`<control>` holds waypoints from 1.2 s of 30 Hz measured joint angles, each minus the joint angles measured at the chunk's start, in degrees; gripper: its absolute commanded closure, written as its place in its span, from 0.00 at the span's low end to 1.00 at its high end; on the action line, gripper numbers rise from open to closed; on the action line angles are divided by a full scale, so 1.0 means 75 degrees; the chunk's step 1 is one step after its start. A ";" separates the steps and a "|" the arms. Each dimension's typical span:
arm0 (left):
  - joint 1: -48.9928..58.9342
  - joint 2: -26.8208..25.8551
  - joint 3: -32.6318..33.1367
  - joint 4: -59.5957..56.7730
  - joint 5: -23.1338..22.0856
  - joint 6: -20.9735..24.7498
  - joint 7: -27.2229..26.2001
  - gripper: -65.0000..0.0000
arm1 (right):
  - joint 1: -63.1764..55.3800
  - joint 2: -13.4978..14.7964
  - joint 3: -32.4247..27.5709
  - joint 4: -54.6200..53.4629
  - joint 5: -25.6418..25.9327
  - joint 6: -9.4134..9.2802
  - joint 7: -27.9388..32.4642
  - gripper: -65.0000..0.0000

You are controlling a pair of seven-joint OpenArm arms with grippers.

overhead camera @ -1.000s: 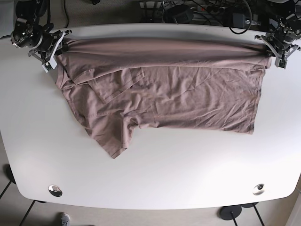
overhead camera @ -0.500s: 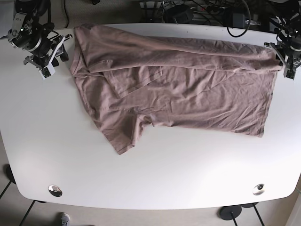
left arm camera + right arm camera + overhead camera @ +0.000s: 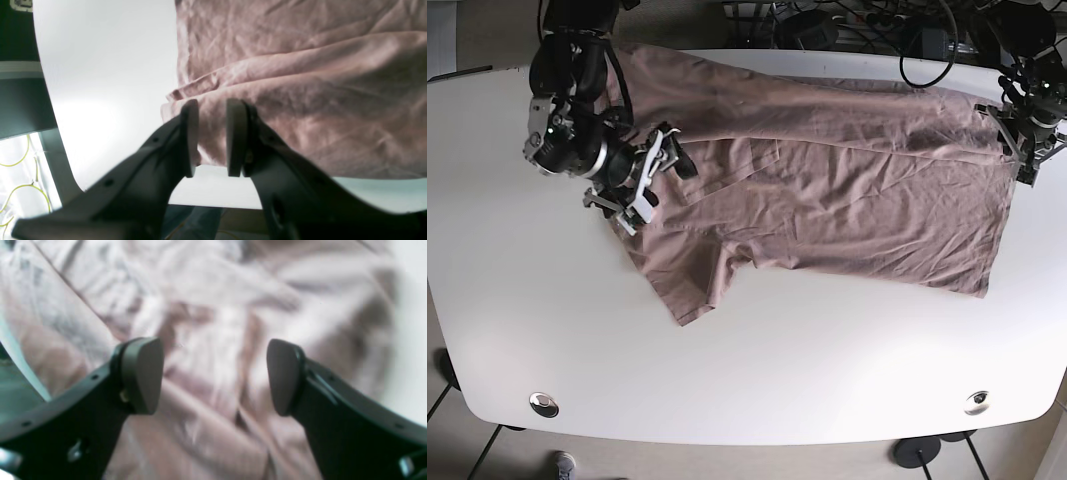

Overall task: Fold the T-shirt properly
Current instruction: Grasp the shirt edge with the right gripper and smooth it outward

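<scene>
The shirt (image 3: pixel 827 190) lies spread along the back half of the table (image 3: pixel 757 380), running almost from the left side to the right edge, its top border close to the back edge. It looks doubled over once lengthwise: a long fold line runs along the back, and a sleeve flap shows near the left end. The cloth is wrinkled throughout and the front left corner trails out toward the table's middle in a ragged point, so the shape is far from a neat rectangle.

The left gripper (image 3: pixel 211 136) sits at the back right corner of the table, its jaws nearly together with nothing between them; in the wrist view the fabric lies flat below the pads, so it appears to be hovering over the shirt. The right gripper (image 3: pixel 213 376) hovers over the shirt's left end with jaws spread wide and nothing between them; the blurred wrist view shows only cloth below.

By my reading, at most one fold is made and that one is rough. Left to do: square up the left end, tuck the sleeves, smooth the wrinkles, then fold across the width into a compact stack.
</scene>
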 measured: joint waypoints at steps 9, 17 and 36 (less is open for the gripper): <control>0.0006 0.0012 -0.0023 0.0000 -0.0017 0.0000 -0.0003 0.81 | 0.0580 0.0396 -0.1061 -0.2463 -0.0093 -0.0125 0.1620 0.30; 0.0146 0.0012 0.0000 -0.0009 -0.0017 0.0000 0.0017 0.81 | 0.0603 0.0682 -0.0839 -0.2620 -0.0085 -0.0125 0.1990 0.30; 0.0152 0.0012 0.0169 -0.0020 -0.0017 0.0000 0.0000 0.81 | 0.0560 0.0527 -0.1134 -0.2637 -0.0082 -0.0125 0.2104 0.44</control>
